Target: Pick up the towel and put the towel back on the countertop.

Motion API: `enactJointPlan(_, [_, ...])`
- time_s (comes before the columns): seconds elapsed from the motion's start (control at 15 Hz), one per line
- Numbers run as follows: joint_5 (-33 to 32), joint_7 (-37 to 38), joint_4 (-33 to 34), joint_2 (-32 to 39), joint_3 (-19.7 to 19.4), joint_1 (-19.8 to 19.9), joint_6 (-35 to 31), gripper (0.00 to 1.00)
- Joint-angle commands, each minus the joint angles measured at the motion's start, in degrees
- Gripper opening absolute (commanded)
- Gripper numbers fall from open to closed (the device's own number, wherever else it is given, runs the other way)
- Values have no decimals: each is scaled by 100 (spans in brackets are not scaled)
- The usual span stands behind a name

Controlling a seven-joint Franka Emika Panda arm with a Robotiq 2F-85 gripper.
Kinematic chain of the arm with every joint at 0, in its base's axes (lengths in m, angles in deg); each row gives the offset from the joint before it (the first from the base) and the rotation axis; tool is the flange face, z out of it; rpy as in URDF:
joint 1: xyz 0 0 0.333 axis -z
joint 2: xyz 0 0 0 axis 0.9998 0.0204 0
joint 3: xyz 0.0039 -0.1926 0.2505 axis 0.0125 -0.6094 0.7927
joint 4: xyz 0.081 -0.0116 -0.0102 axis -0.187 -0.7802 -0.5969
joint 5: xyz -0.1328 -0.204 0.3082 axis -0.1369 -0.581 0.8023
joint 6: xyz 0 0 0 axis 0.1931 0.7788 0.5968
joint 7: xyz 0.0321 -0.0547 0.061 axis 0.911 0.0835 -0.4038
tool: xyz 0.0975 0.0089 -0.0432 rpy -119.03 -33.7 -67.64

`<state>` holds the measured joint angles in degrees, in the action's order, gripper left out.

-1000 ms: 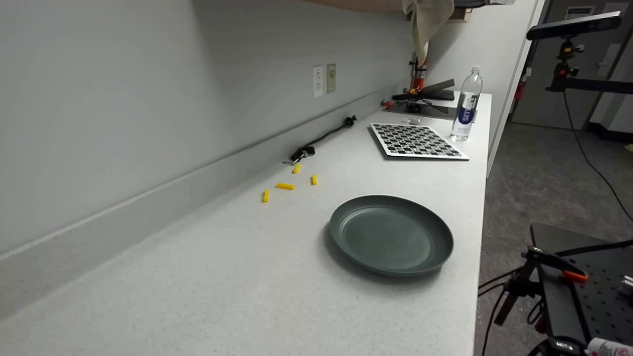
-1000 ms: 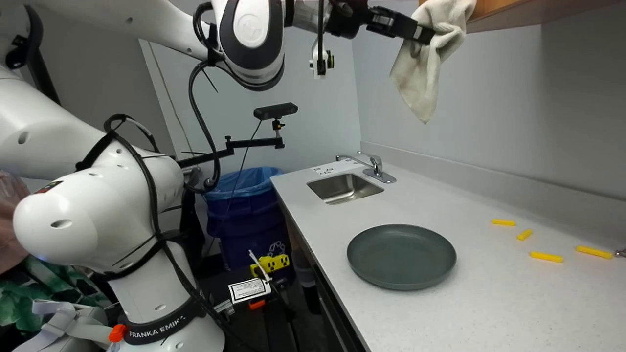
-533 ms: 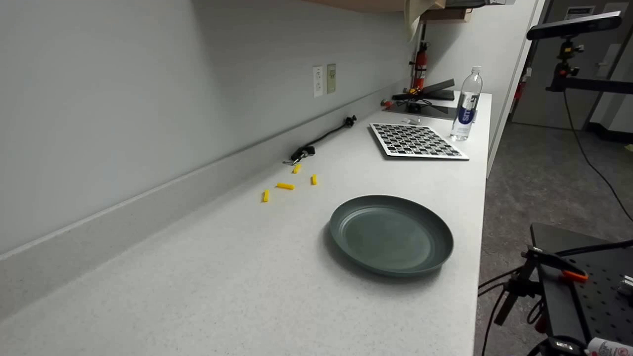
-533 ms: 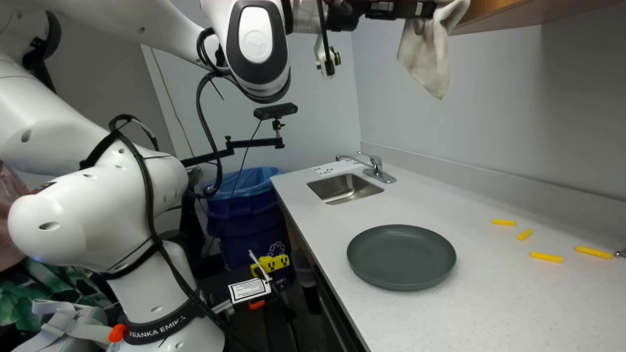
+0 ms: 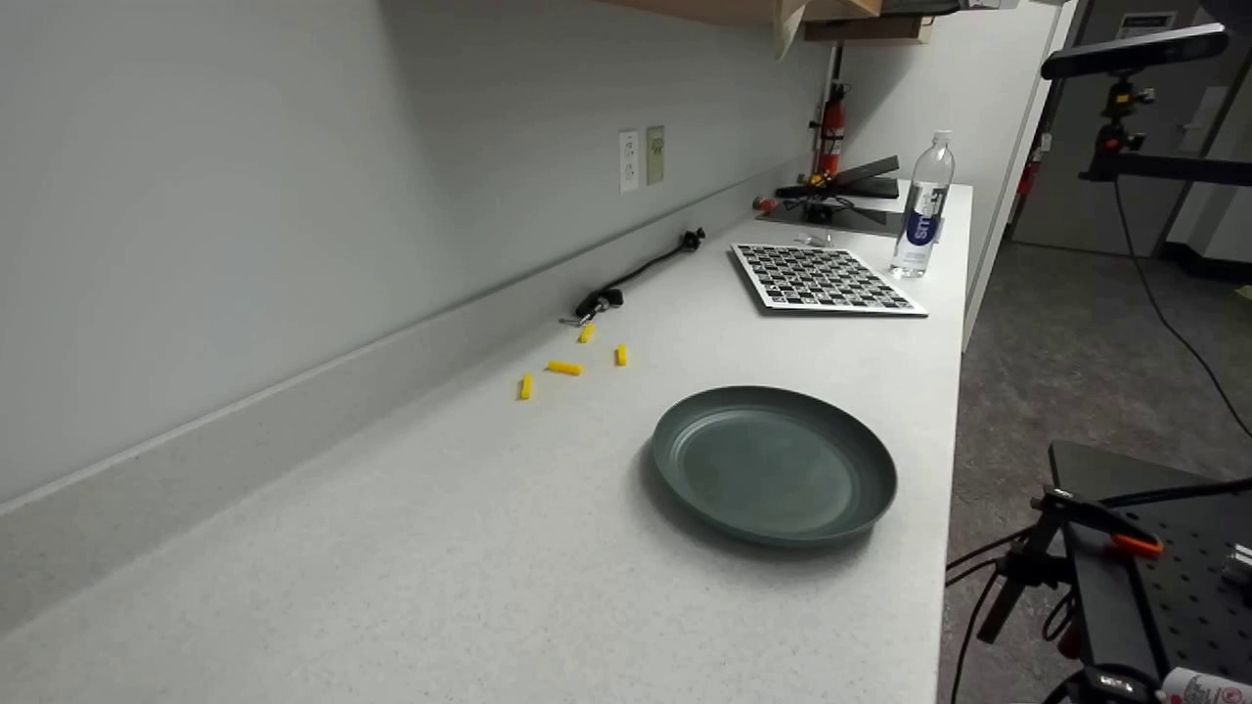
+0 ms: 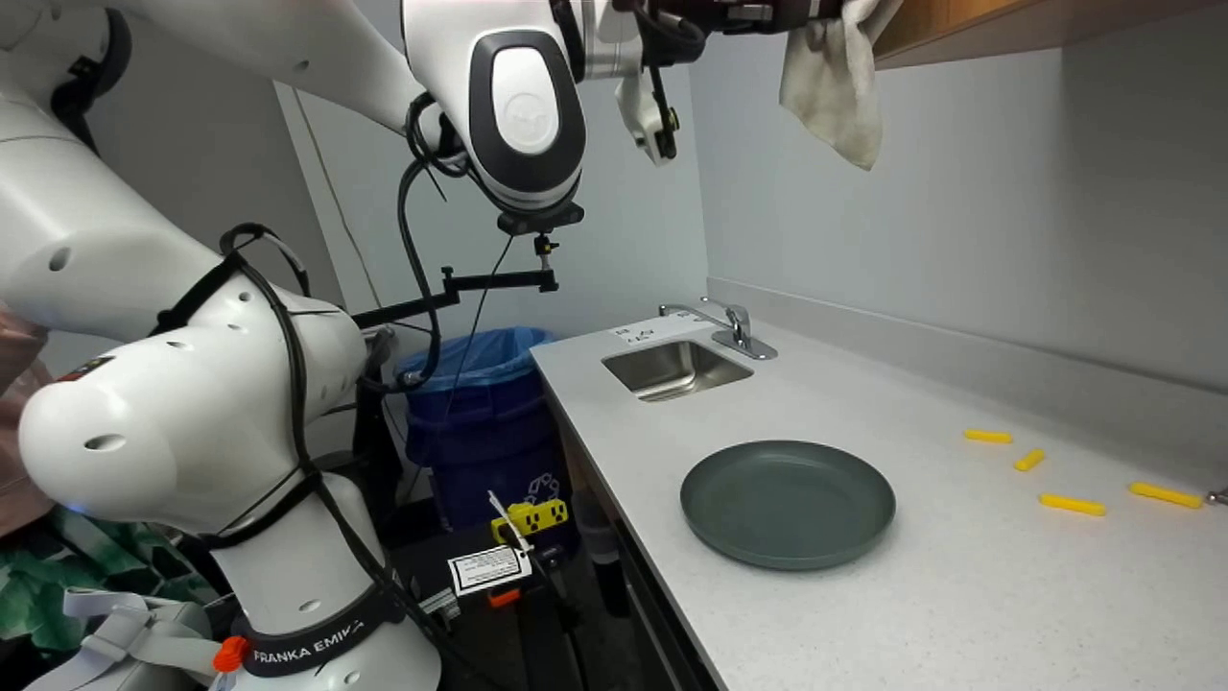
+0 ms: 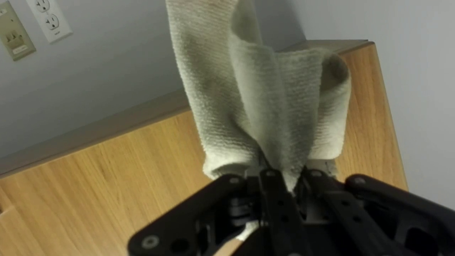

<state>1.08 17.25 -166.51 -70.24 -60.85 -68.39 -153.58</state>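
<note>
The towel point(image 7: 263, 92), grasped by the blurred end effector point(image 7: 287, 179), is cropped on top in both exterior views, hanging from the arm point(image 6: 278, 48), nearly level at the wrist point(image 6: 614, 43), above the counter point(image 6: 911, 624), inside its front edge.

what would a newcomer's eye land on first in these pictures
The cream towel would probably come first, filling the middle of the wrist view, pinched in the shut gripper and hanging clear of the countertop. Next is likely the dark grey-green round plate, lying near the countertop's front edge in both exterior views. The four yellow sticks might follow, scattered close to the backsplash.
</note>
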Motion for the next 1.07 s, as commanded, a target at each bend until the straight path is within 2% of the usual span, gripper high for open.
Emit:
enactJointPlan(0.0, [411,-678,11,196,-832,-1329,349,3])
enactJointPlan(0.07, [411,-719,5,159,-1015,-1612,710,3])
enactJointPlan(0.13, [448,-451,716,770,-189,-922,1123,3])
enactJointPlan(0.2, [470,-537,783,781,-157,-936,1512,3])
enactJointPlan(0.27, [474,-573,948,838,60,-738,1874,3])
enactJointPlan(0.53, [265,-422,1419,775,963,293,3227,3])
enactJointPlan(0.8, [69,-231,1747,716,1567,978,3958,3])
enactJointPlan(1.0, [-70,-91,1902,687,1997,1476,3968,3])
